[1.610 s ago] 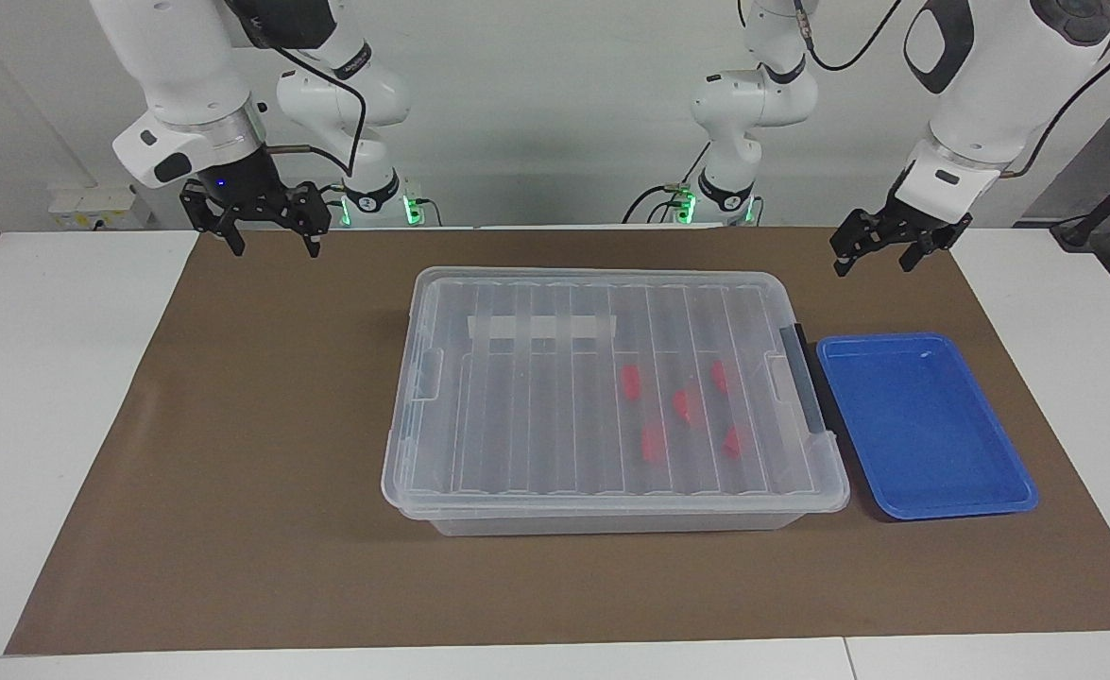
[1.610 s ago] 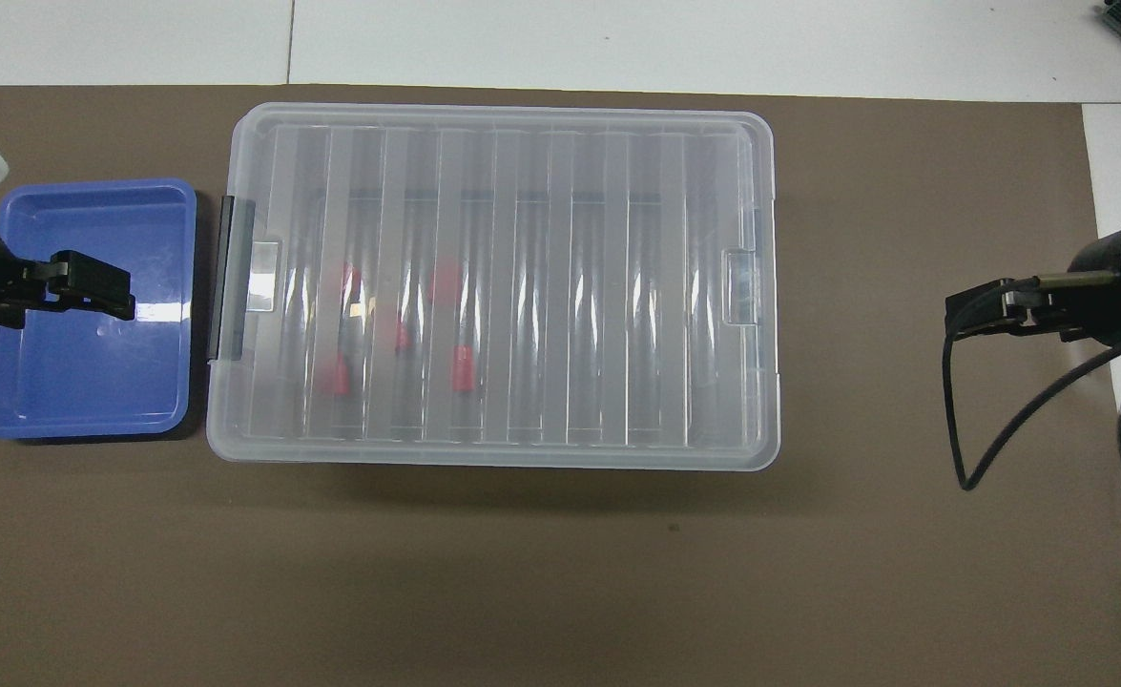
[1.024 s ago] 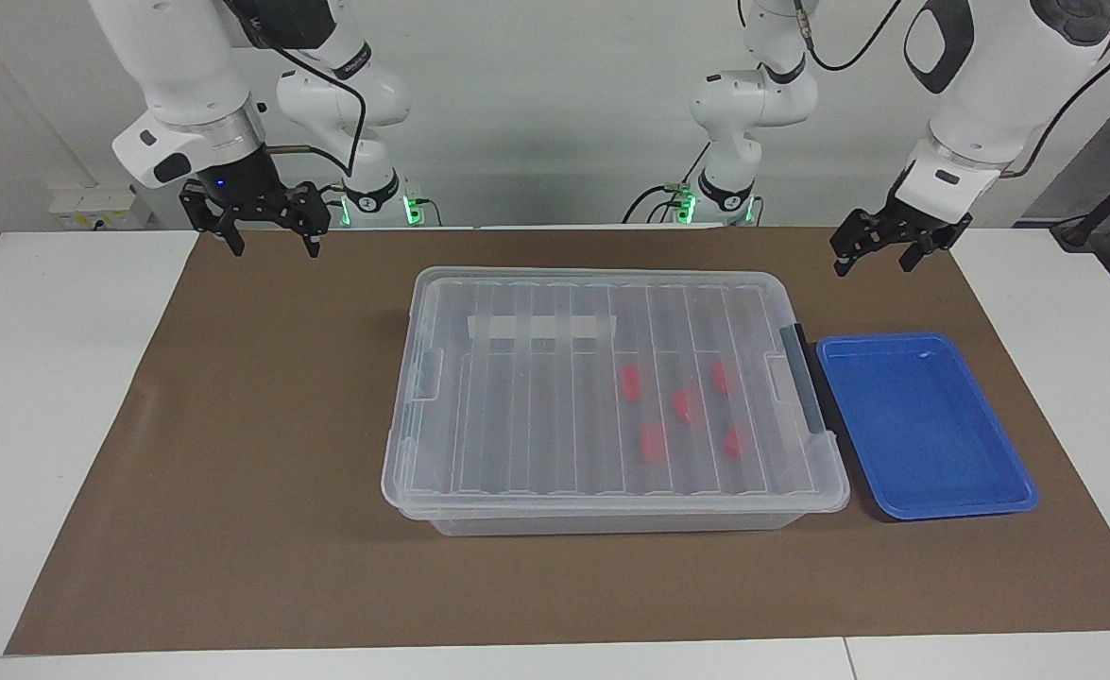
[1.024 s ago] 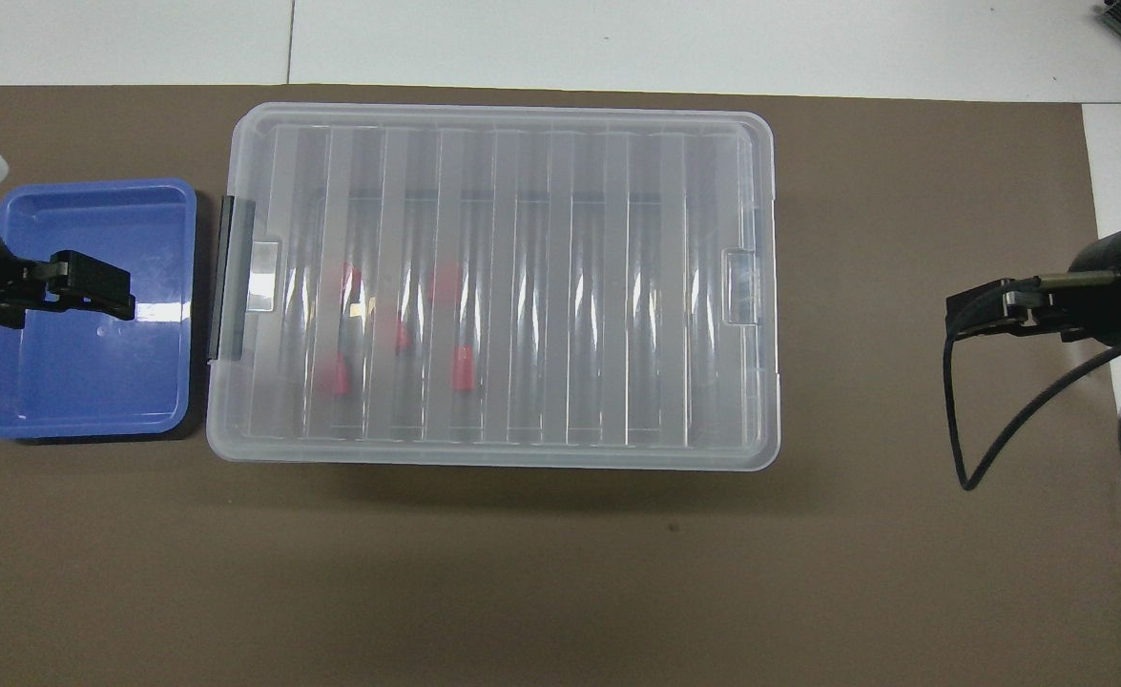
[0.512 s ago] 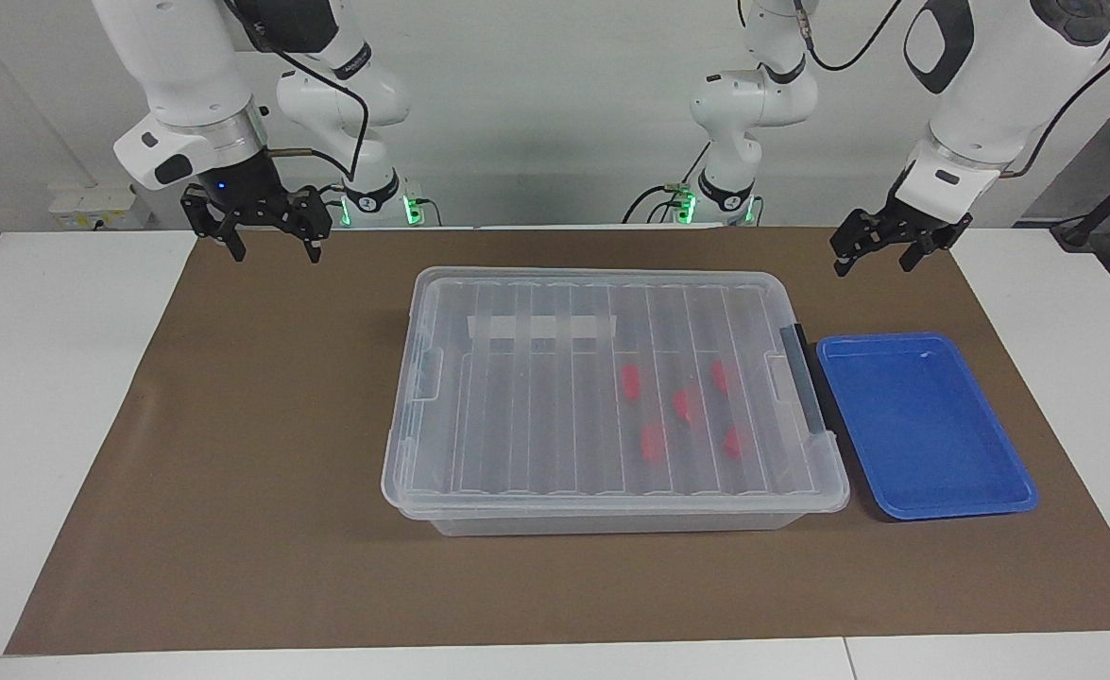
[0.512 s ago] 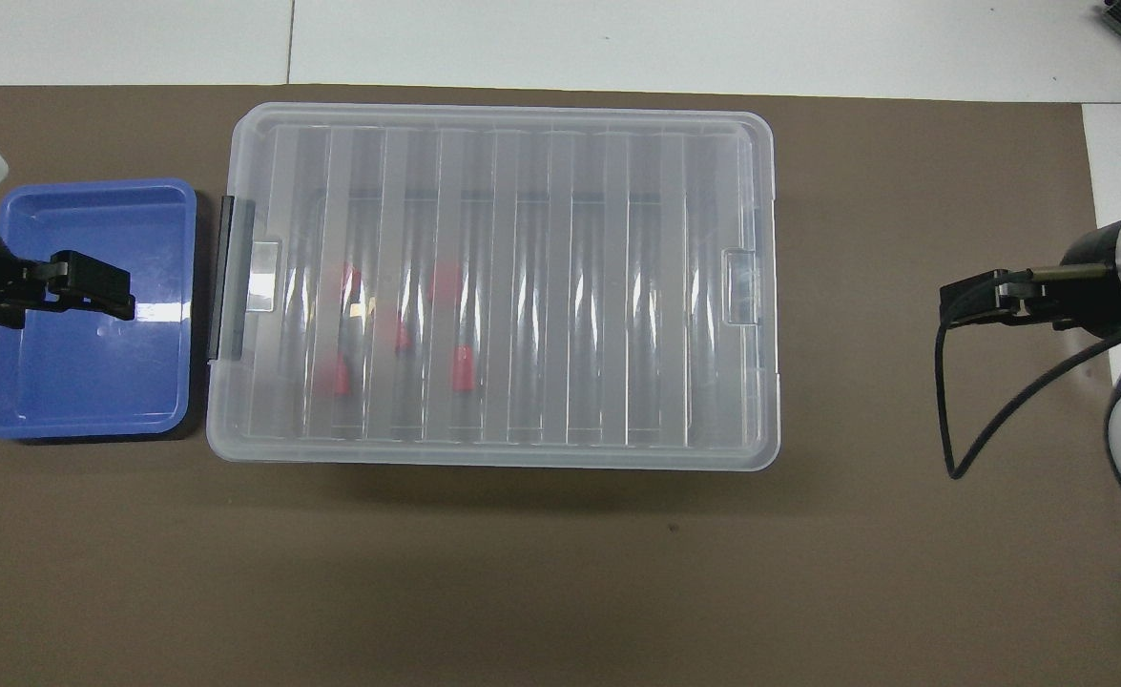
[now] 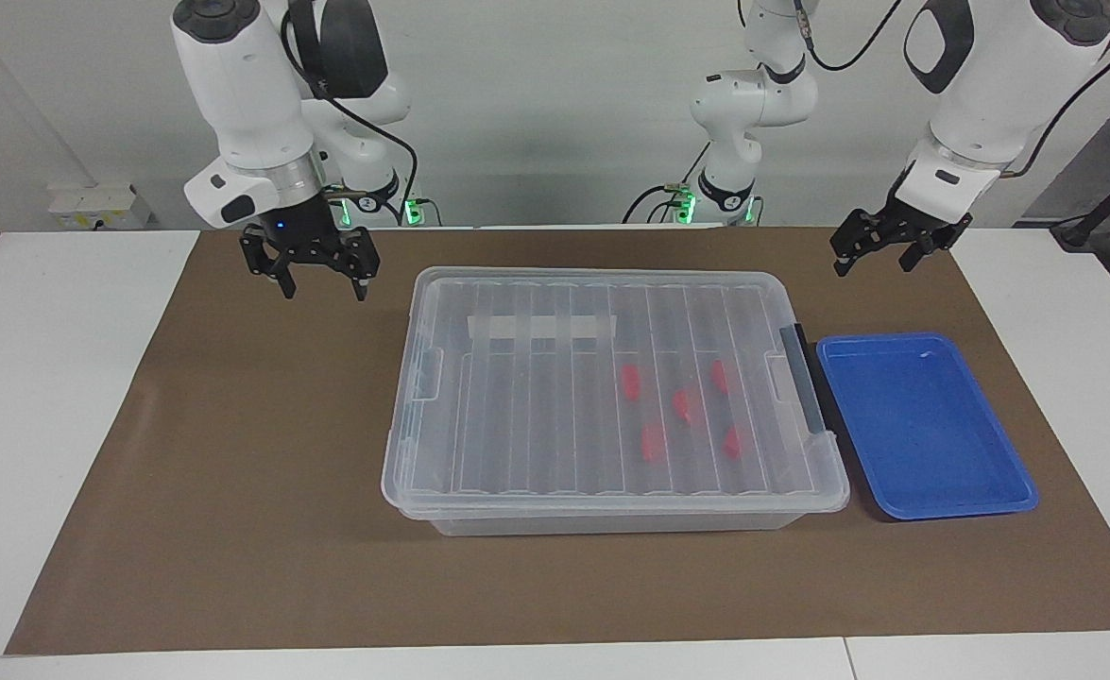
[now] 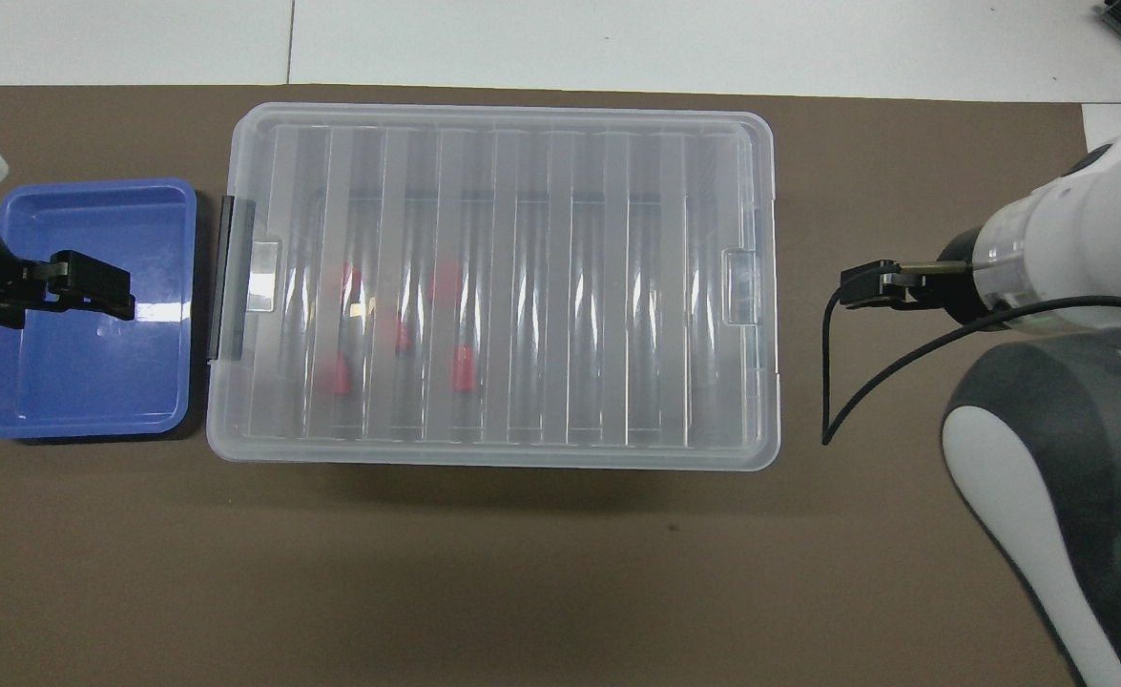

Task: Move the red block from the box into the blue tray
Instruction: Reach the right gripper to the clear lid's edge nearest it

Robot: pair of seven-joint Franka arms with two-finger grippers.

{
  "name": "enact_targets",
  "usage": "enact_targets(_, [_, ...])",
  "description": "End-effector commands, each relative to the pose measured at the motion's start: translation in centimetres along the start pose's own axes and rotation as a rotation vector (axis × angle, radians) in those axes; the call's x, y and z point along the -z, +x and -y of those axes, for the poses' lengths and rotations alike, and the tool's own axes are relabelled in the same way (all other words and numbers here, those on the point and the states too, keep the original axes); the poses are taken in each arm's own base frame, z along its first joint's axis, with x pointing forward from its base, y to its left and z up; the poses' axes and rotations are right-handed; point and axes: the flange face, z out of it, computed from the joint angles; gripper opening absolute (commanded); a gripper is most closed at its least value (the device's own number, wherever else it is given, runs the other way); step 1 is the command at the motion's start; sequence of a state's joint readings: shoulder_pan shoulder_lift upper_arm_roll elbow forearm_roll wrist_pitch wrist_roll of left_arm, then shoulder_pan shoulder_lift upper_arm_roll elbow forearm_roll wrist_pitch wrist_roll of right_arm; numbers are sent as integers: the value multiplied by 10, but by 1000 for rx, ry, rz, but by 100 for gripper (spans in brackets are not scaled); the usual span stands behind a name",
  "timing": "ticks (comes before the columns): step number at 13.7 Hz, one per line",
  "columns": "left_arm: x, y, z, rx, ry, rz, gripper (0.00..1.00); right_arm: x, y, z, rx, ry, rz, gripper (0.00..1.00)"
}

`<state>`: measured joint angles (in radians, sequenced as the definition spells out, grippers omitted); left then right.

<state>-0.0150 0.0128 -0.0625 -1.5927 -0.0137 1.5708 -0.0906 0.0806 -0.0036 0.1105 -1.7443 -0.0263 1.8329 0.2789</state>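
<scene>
The box (image 7: 564, 378) (image 8: 503, 191), a clear bin with its ribbed lid on, lies in the middle of the mat. Several red blocks (image 7: 682, 404) (image 8: 462, 367) show through the lid, toward the left arm's end. The blue tray (image 7: 923, 425) (image 8: 83, 382) lies bare beside that end, next to the box's black clip handle (image 7: 805, 387). My left gripper (image 7: 874, 265) (image 8: 93, 286) hangs open and holds nothing; from overhead it covers the tray. My right gripper (image 7: 325, 291) (image 8: 870, 286) is open and holds nothing, over the mat just off the box's other end.
A brown mat (image 7: 233, 472) covers most of the white table (image 7: 44, 378). A black cable (image 8: 837, 382) loops down from the right wrist over the mat beside the box.
The right arm has swung in toward the box and come lower, its gripper still open. The left arm, box, tray and blocks have not moved.
</scene>
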Motion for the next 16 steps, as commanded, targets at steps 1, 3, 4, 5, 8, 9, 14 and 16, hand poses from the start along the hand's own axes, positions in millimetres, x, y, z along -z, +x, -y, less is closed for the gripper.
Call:
enact_targets(1, [0,-5,3,1,-15,-4,100,-23,6,16,-29,9,-22,98])
enact_targets(3, [0,-5,3,1,-15,-4,100,-39,10,21,-24,14,-26,98])
enact_targets(4, [0,-5,3,1,-15,-4,100,-49,13,23,-29,15,-21,98])
enact_targets(5, [0,-5,4,2,-15,-4,100,-56,16,24,-29,17,-22,97])
enact_targets(8, [0,-5,3,1,-15,-4,100,-83,23,39,-13,26,-21,97])
enact_targets(9, [0,-5,4,2,-15,-4,100,-91,23,47,0,28,-22,97])
enact_targets(14, [0,-5,4,2,-15,-4,100,-110,26,54,19,20,-16,97])
enact_targets(16, [1,-5,3,1,-15,-6,100,-112,27,49,23,9,-5,97])
